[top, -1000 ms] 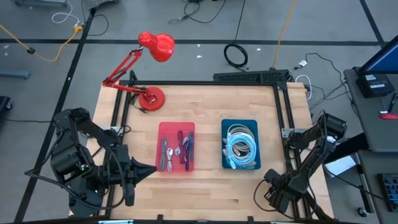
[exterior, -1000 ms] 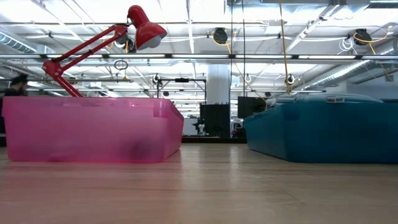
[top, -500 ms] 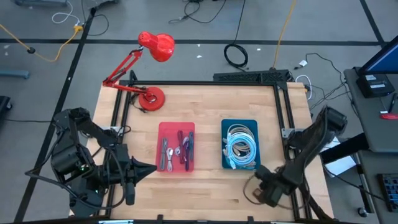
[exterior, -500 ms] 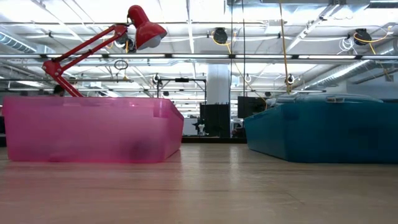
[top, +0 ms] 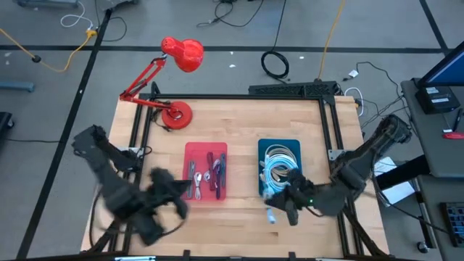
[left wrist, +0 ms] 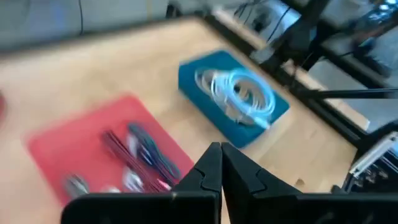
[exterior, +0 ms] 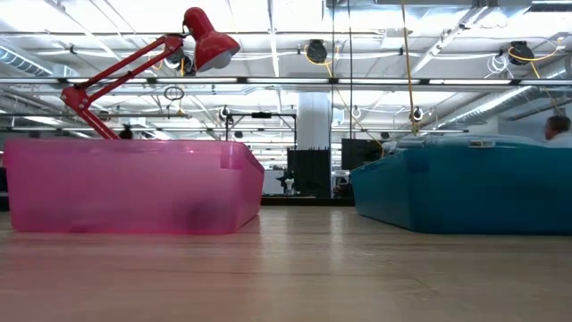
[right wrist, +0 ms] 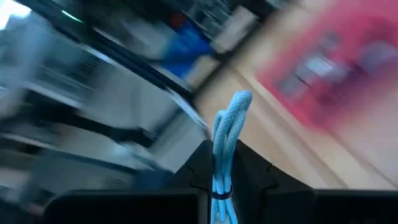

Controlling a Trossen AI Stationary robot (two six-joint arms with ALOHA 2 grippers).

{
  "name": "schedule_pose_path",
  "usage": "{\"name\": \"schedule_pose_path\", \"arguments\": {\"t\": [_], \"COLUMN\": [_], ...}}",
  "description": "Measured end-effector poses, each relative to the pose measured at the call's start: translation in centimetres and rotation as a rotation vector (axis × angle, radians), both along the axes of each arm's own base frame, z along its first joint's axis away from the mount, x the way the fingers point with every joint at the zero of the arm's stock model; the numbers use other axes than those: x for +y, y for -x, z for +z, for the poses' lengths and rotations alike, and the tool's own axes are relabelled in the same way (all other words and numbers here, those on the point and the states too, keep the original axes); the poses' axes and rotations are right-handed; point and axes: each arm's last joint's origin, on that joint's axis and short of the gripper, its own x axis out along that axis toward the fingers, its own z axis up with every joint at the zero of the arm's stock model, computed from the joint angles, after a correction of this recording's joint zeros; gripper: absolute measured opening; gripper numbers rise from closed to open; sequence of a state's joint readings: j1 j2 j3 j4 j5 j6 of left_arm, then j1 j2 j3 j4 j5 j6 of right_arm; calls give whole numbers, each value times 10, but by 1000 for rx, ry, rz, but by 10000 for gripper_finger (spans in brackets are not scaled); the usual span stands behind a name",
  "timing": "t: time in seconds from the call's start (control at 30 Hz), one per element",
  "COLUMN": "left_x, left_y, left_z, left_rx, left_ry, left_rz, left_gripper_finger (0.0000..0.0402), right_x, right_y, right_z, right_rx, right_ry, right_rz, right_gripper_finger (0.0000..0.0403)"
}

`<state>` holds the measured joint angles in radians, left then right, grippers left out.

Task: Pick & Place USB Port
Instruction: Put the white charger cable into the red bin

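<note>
Two grippers: left gripper (top: 168, 205), fingers together and empty, lower left; right gripper (top: 279, 205) clamped on the light blue cable (right wrist: 225, 134), lower centre-right.
Cable: bundled, just below the blue bin (top: 293, 146).
Red tray (top: 190, 151): centre, holds small items.
Technique: keep the bundle pinched, carry it clear of the bin rim.
Change: both arms have swung inward; right gripper has closed.

I count two bins, one red (top: 206, 171) and one blue (top: 279, 168), one lamp (top: 170, 72), and my two claws (top: 176, 204) (top: 284, 205).
</note>
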<state>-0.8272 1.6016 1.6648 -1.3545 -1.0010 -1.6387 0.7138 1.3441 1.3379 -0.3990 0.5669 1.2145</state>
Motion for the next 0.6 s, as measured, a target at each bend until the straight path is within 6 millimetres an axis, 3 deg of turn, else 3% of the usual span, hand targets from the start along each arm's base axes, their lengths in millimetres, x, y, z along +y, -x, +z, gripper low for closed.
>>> {"name": "schedule_pose_path", "arguments": {"t": [0.13, 0.2, 0.27, 0.37, 0.5, 0.6], "left_x": [10, 14, 17, 30, 40, 42], "left_y": [-56, -85, -107, -124, -133, -131], "left_z": [-41, -37, -15, 4, -16, -19], "left_rx": [-37, -195, -440, -655, -511, -445], "left_ry": [216, 289, 338, 425, 433, 483], "left_rz": [-31, -144, -328, -497, -516, -503], "left_gripper_finger": [24, 37, 49, 69, 99, 126], "right_x": [-9, -13, -16, -18, -20, -21], "right_y": [-18, -22, -23, -24, -22, -23], "right_z": [18, 20, 19, 20, 22, 22], "right_rx": [-159, -177, -171, -177, -191, -195], "right_ry": [25, 30, 48, 68, 117, 138], "right_rz": [28, 12, 7, -3, -46, -77], "right_gripper_finger": [23, 23, 23, 23, 23, 23]}}
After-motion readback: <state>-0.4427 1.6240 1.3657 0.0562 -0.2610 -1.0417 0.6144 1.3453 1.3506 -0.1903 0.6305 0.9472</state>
